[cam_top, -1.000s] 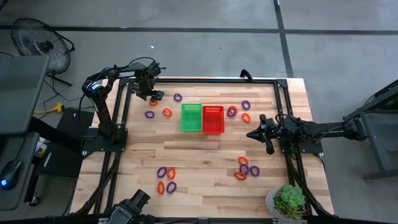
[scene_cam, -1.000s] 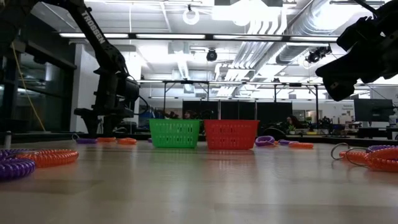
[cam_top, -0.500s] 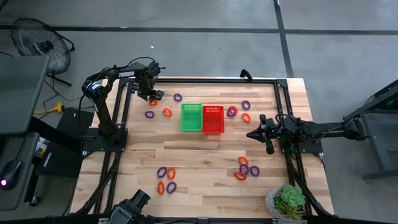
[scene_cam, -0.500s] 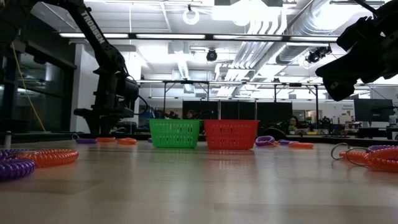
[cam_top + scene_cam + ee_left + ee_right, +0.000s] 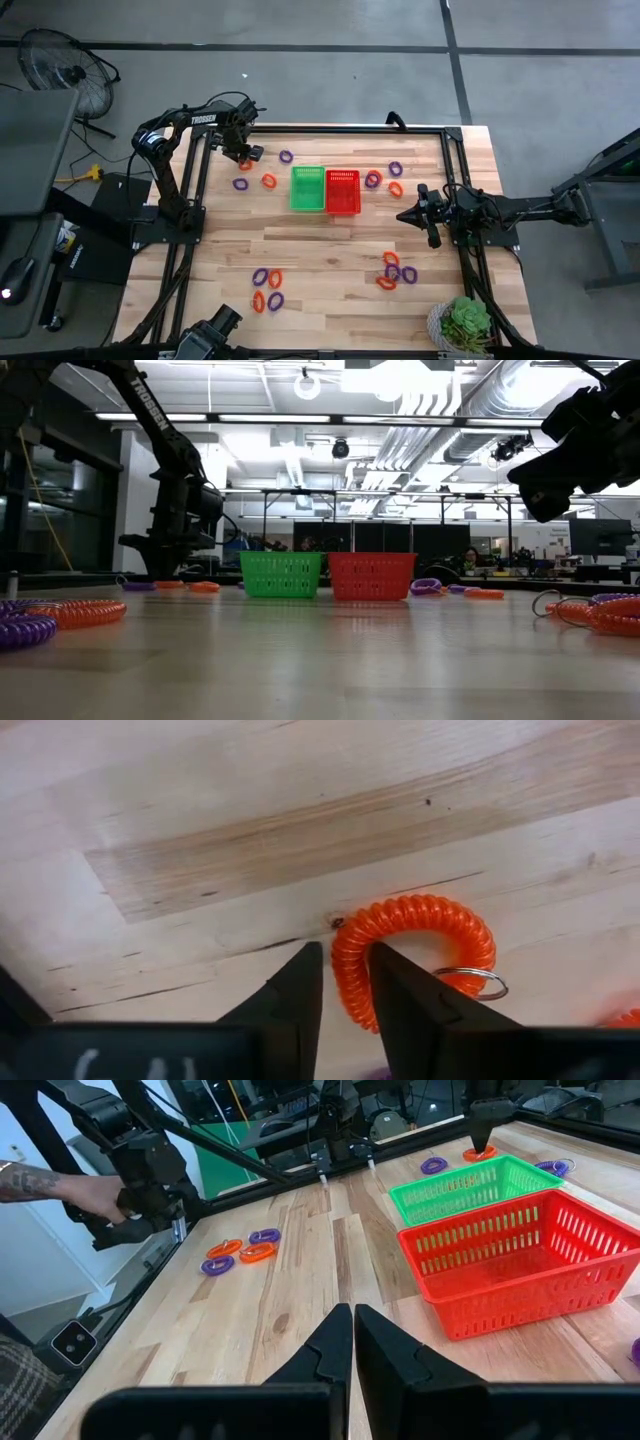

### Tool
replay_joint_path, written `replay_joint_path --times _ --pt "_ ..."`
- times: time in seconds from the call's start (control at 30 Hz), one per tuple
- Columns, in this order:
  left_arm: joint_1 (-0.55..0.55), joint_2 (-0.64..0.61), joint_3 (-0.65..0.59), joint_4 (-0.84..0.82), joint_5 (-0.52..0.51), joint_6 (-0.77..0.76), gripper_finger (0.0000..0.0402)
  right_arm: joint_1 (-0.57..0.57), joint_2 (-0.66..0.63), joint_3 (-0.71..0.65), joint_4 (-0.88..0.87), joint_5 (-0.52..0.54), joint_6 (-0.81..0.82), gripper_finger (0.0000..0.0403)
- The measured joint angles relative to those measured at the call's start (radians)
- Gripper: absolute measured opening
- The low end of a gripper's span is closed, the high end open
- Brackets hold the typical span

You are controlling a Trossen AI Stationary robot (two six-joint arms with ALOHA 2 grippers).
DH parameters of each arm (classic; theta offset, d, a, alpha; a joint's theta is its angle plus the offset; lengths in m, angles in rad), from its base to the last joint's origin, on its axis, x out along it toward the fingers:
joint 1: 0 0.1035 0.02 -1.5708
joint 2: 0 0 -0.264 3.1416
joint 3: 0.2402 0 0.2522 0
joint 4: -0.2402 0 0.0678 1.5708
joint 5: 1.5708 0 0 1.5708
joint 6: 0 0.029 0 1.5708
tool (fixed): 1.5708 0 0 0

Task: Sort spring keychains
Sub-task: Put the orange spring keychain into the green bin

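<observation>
Orange and purple spring keychains lie flat on the wooden table (image 5: 330, 250) in groups: near left (image 5: 267, 288), near right (image 5: 395, 270), right of the baskets (image 5: 385, 178). At the far left corner my left gripper (image 5: 243, 155) points straight down over an orange keychain (image 5: 415, 955), shut on its coil. A green basket (image 5: 307, 188) and a red basket (image 5: 342, 192) stand side by side at the middle. My right gripper (image 5: 403, 214) hovers shut to the right of the red basket, touching nothing. My left gripper (image 5: 345, 965) pinches one side of the orange keychain's coiled loop (image 5: 348, 988) between its two fingers. The fingers come from above, pointing down, one inside the loop and one outside. The keychain lies flat on the table, its metal ring (image 5: 470, 983) beside it.
A purple keychain (image 5: 286, 156), another purple one (image 5: 240, 183) and an orange one (image 5: 268, 180) lie near the left gripper. A potted plant (image 5: 465, 325) stands at the near right corner. A person's hand (image 5: 90, 1195) shows beyond the table's edge.
My left gripper has stayed in place above the orange keychain, and its fingers have drawn together on the coil. The keychain still lies on the table.
</observation>
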Motion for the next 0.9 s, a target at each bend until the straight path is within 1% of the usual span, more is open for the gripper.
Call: replay_joint_path --times 0.4,0.9 --pt "0.000 0.000 0.000 0.000 0.004 0.000 0.0047 0.000 0.000 0.000 0.000 0.000 0.000 0.0012" --pt "0.000 0.000 0.000 -0.001 0.004 0.004 0.0045 0.000 0.000 0.000 0.000 0.000 0.000 0.0012"
